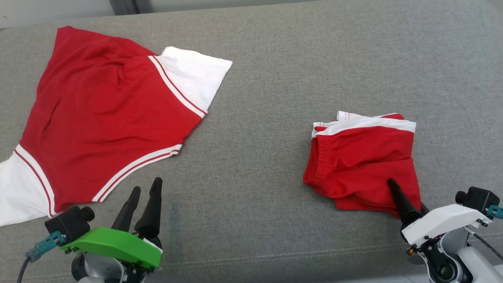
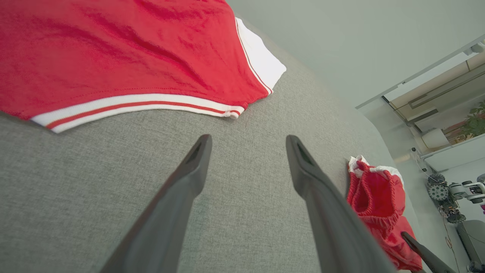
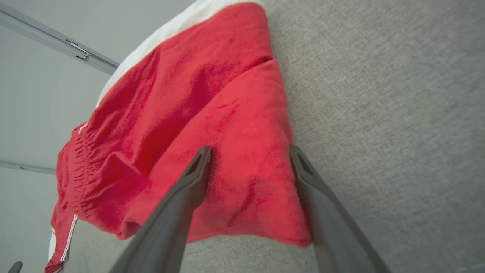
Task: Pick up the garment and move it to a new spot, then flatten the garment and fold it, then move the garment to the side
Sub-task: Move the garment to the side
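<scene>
From the head view, we see a grey cushion [image 1: 267,98] with two red clothes on it. A big red and white shirt [image 1: 106,118] lies spread out at the far left. The red shorts [image 1: 361,157] lie folded at the near right, well apart from the shirt. The left gripper [image 1: 146,184] is over bare cushion, just near the shirt's striped edge, and holds nothing. The right gripper [image 1: 395,188] is at the near right corner of the shorts. One finger lies on the cloth; the other may be under it, but we cannot tell.

From the left wrist view, the left gripper [image 2: 246,142] has its fingers wide apart with only grey cushion between them.

From the right wrist view, the right gripper [image 3: 250,149] has its fingers wide apart too. The corner of the shorts [image 3: 189,94] sits between them, not pinched.
</scene>
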